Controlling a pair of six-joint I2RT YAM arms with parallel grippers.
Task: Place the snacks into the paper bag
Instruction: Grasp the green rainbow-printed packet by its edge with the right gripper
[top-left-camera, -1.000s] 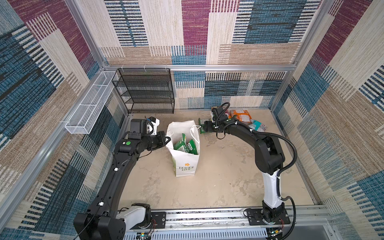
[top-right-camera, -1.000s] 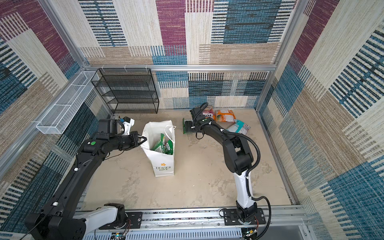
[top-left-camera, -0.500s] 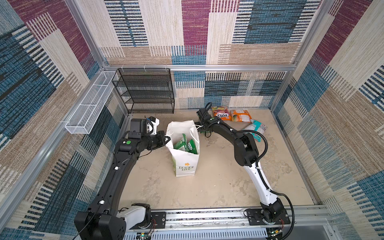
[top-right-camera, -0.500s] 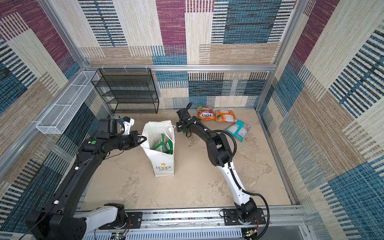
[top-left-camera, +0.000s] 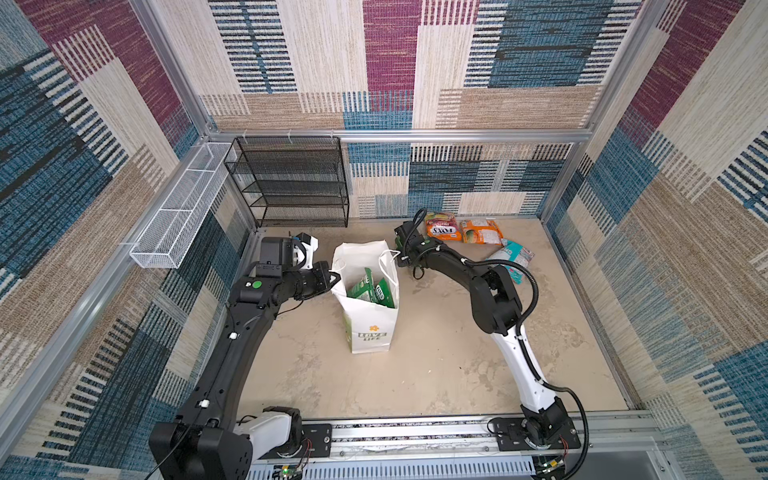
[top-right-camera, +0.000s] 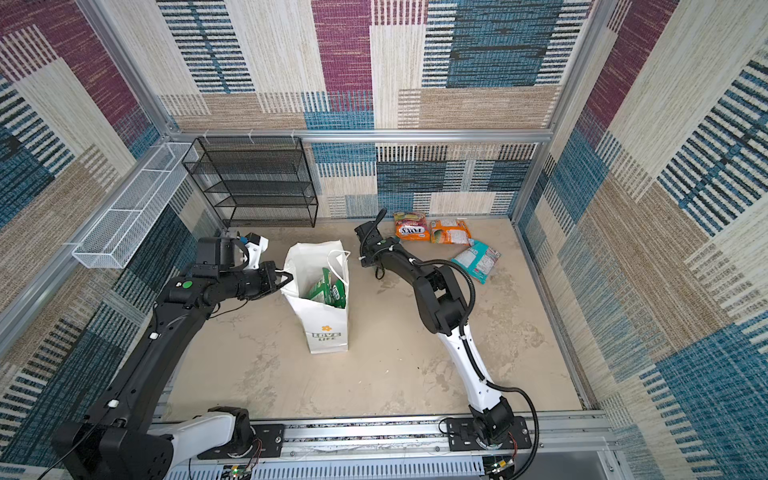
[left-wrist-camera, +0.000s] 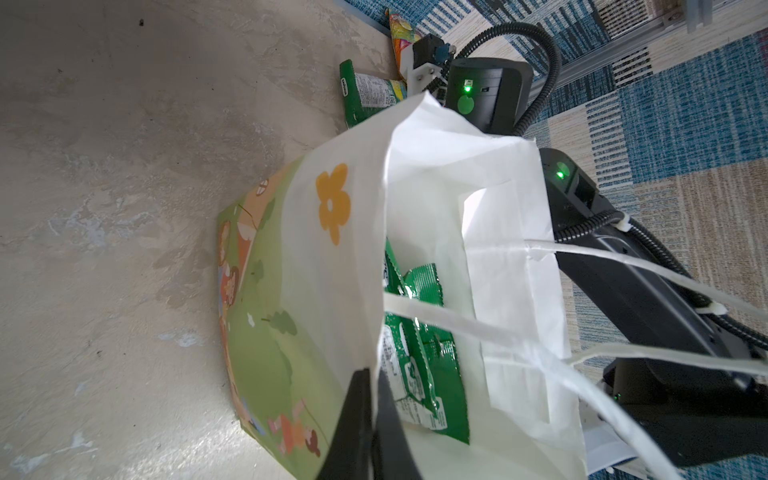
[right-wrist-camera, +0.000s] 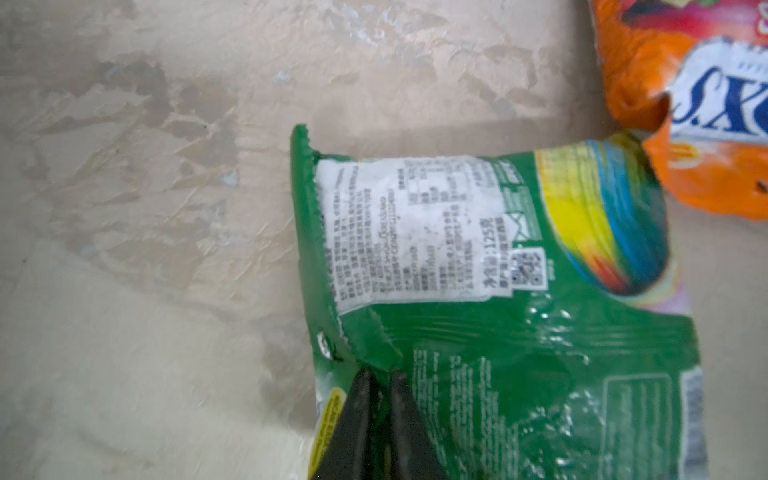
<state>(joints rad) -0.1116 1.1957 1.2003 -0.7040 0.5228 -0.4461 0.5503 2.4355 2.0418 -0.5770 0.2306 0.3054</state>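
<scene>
Though blotchy, beige floor (top-left-camera: 436, 365), patchwork walls (top-left-camera: 540, 62).

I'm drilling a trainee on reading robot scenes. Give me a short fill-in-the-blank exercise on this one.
1. The left gripper is shut on the rim of the tall white paper bag, which already holds crinkly plastic packets coloured ____.
2. The right gripper grips a crinkly green plastic packet beside an ____ packet marked FOX'S.
3. The bag's green print reads LOVE ____.
Missing: green; orange; LIFE.
</scene>
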